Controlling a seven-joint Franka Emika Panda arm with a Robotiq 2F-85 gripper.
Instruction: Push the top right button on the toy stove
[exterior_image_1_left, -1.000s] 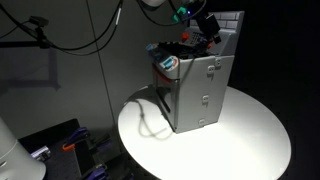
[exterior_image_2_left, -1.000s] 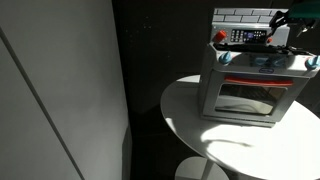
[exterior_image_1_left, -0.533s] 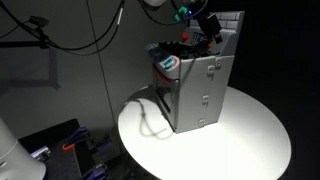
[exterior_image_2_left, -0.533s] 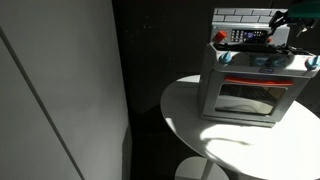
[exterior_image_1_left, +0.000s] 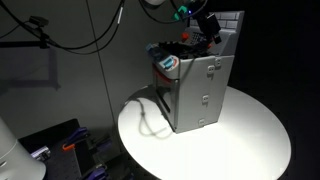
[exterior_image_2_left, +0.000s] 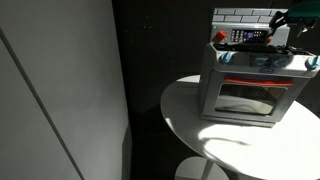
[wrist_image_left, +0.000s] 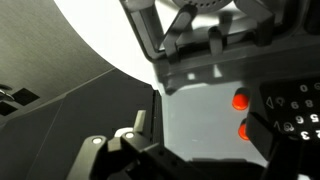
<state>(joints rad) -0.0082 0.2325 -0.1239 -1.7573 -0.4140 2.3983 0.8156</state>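
Note:
The grey toy stove (exterior_image_1_left: 200, 92) stands on a round white table (exterior_image_1_left: 255, 140); it also shows in an exterior view (exterior_image_2_left: 245, 95) with its window door facing the camera. My gripper (exterior_image_1_left: 208, 27) hovers over the stove's top by the tiled back wall, and also shows in an exterior view (exterior_image_2_left: 284, 22). In the wrist view the grey control panel (wrist_image_left: 195, 110) fills the middle, with two red buttons (wrist_image_left: 241, 100) (wrist_image_left: 246, 130) and a dark keypad at the right. My gripper (wrist_image_left: 205, 142) has its fingers spread apart either side of the panel, holding nothing.
The stove's top carries black burner grates (exterior_image_1_left: 170, 62). A dark wall panel (exterior_image_2_left: 60, 90) and black background surround the table (exterior_image_2_left: 195, 125). Cables hang at the back (exterior_image_1_left: 90, 30), and equipment sits on the floor (exterior_image_1_left: 60, 145).

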